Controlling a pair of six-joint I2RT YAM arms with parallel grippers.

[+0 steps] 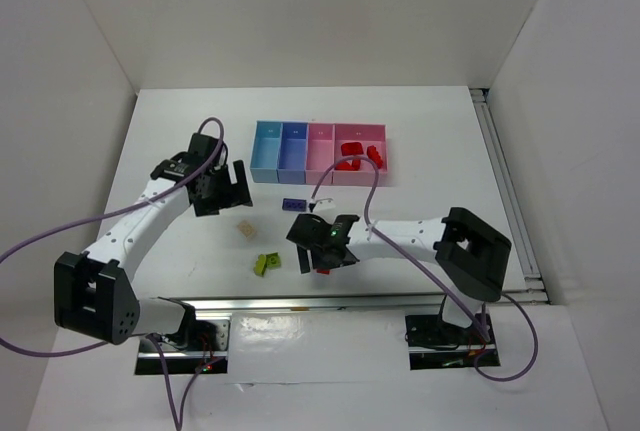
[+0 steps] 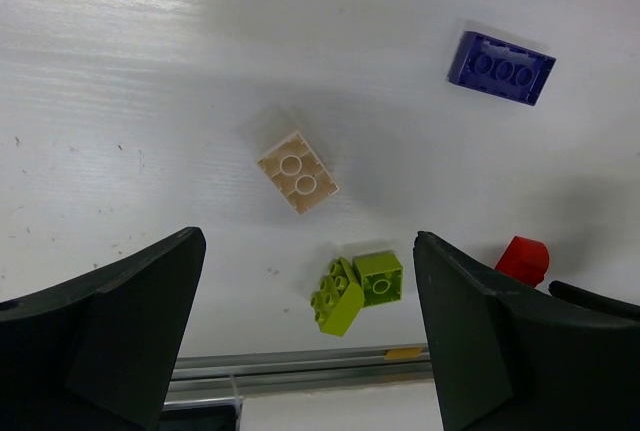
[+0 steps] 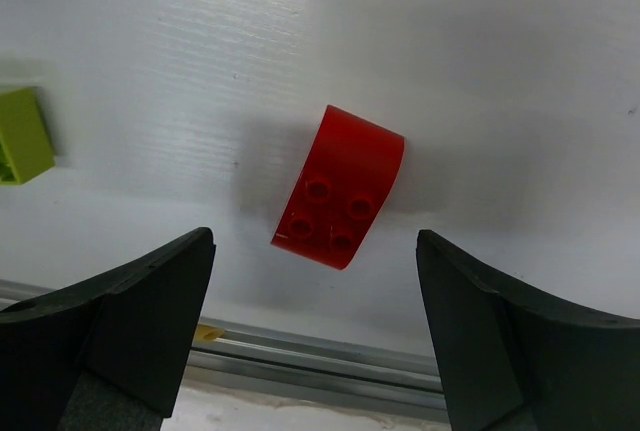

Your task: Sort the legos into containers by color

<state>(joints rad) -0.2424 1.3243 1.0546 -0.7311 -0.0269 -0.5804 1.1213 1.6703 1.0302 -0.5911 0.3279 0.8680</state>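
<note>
Your right claw (image 3: 315, 241) hangs spread above the red curved brick (image 3: 340, 186) lying on the surface (image 3: 480, 41), seemingly lined up to pinch it; left claw (image 2: 310, 239) spread too, over the beige brick (image 2: 298, 172)

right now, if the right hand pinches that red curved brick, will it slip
Probably rigid and light: the red brick looks like hard moulded plastic. Its glossy curved face may slip if pinched there. Lying flat, it would likely slide, not roll.
</note>
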